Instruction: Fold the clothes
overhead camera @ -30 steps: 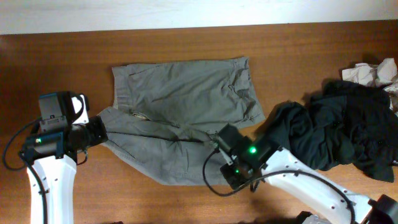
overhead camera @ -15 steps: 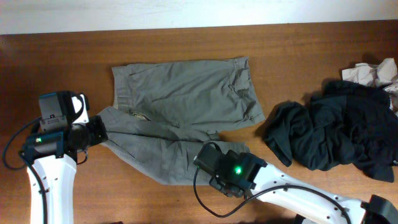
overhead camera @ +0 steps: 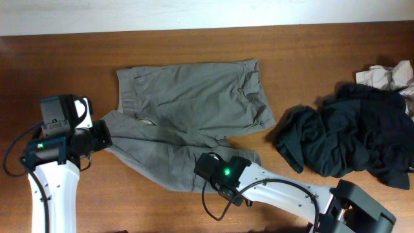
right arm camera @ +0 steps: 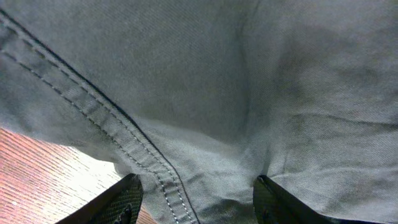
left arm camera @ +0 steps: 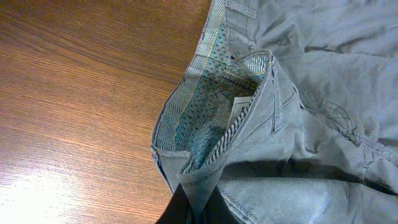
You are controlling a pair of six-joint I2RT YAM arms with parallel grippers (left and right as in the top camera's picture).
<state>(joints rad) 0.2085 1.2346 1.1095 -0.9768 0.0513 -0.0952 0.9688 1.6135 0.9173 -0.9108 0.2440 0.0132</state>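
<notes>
Left gripper (left arm camera: 191, 208) clamps the shorts (overhead camera: 194, 97) at the waistband (left arm camera: 205, 81) to anchor them, right gripper (right arm camera: 198, 199) fingers apart over the leg hem (right arm camera: 146, 158), probably to grab it.

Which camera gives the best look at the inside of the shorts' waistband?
The left wrist view: the waistband gapes open close up, showing its patterned lining. Overhead shows the whole shorts, the waistband only a small edge. The right wrist view shows just grey cloth and a seam.
</notes>
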